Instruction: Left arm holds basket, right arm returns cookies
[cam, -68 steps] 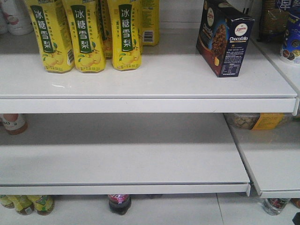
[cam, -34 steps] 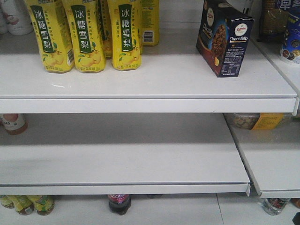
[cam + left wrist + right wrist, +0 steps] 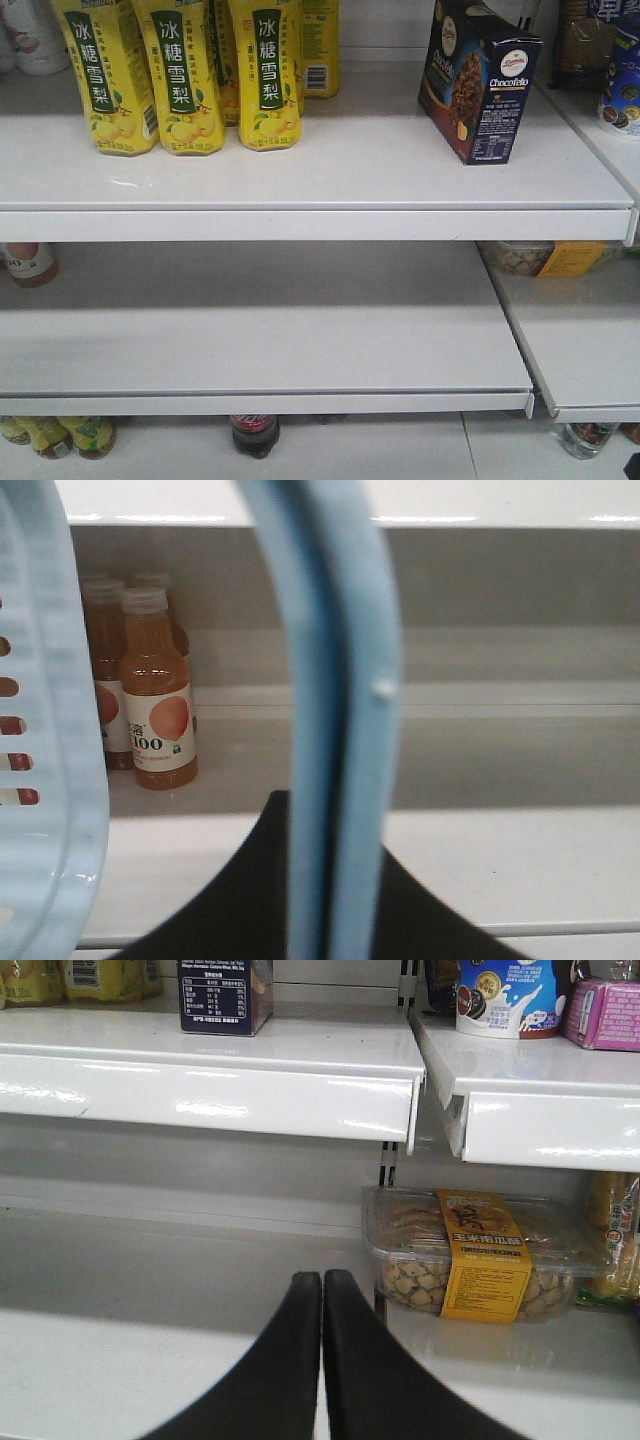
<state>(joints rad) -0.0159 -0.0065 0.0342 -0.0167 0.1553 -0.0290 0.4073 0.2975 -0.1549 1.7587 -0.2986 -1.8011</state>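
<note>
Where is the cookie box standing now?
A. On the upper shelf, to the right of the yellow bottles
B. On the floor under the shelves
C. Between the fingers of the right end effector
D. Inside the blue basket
A. The cookie box stands upright on the upper shelf, right of the yellow bottles; the right end effector is closed and holds nothing.

Even overhead lighting is noted. Glare streaks are seen on the upper shelf [image 3: 210, 1095] front edge; shadow lies beneath it. The basket handle [image 3: 335, 730] is blurred, out of focus.
</note>
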